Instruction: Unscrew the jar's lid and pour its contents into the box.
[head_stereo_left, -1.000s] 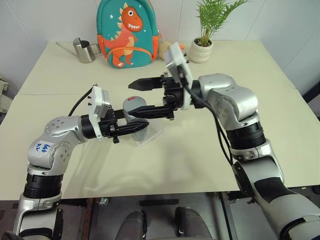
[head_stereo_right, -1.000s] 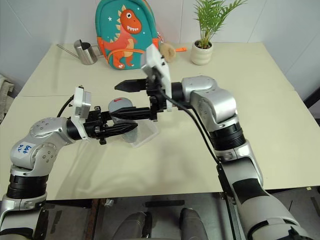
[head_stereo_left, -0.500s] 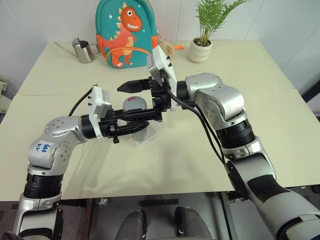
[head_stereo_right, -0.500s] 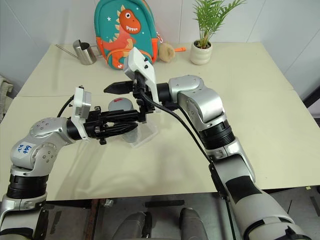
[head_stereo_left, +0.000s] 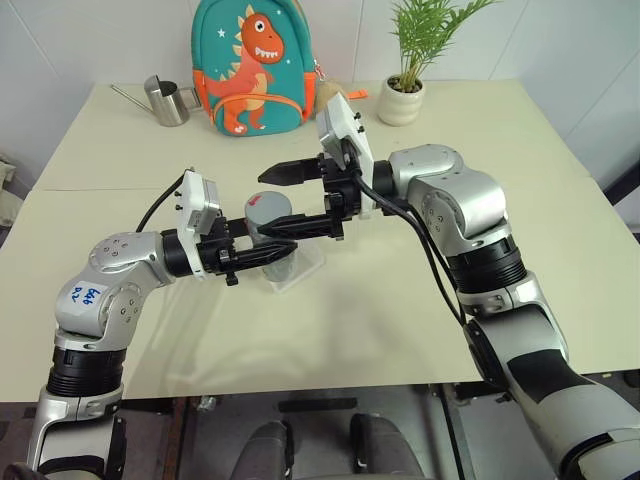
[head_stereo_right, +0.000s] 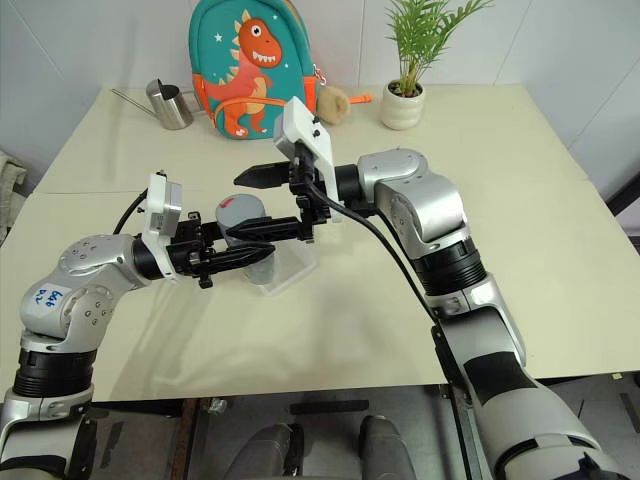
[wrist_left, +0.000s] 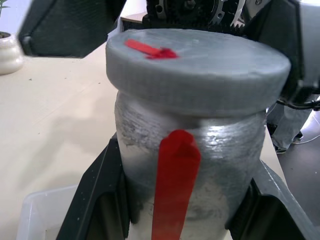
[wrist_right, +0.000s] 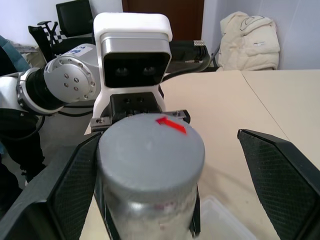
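Observation:
My left gripper (head_stereo_left: 272, 243) is shut on the silvery-grey jar (head_stereo_left: 266, 232) and holds it upright a little above the clear box (head_stereo_left: 303, 268). A red stripe runs down the jar (wrist_left: 200, 170), between the left fingers (wrist_left: 92, 200). The grey lid (head_stereo_left: 268, 205) with a red mark sits on the jar. From the right, my right gripper (head_stereo_left: 270, 200) reaches in level and stands open. Its fingers (wrist_right: 277, 170) straddle the lid (wrist_right: 150, 145) with a gap on one side only. The contents are hidden inside the jar.
At the back of the table stand a teal dinosaur backpack (head_stereo_left: 250, 65), a steel watering can (head_stereo_left: 170, 100) and a potted plant (head_stereo_left: 405, 95). A corner of the box (wrist_left: 35, 220) shows below the jar.
My right gripper shifted a little to the left and came back to the right, open throughout. The left gripper and the jar have stayed still.

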